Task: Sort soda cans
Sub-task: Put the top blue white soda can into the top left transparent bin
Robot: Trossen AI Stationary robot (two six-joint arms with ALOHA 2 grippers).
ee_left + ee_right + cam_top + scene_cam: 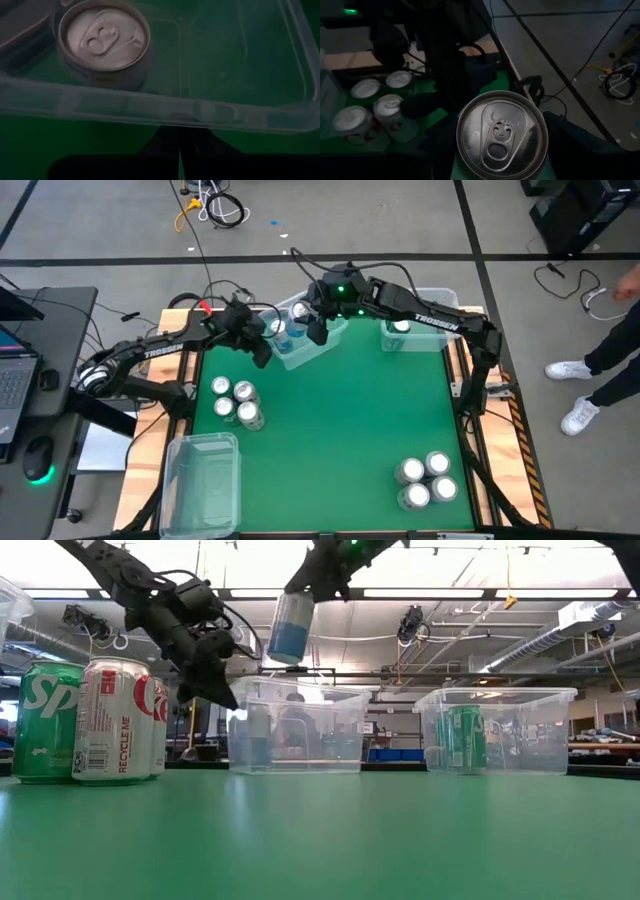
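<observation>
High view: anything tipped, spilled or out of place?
Nothing stands out. The can clusters at left and near right stand upright; no spill shows. The right gripper holds a blue-and-silver can above the middle clear bin; the left gripper sits shut beside it.

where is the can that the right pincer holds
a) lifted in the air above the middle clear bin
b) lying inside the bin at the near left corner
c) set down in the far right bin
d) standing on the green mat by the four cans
a: in the low view the right pincer grips the can clear of the table, above the middle clear bin.
</observation>
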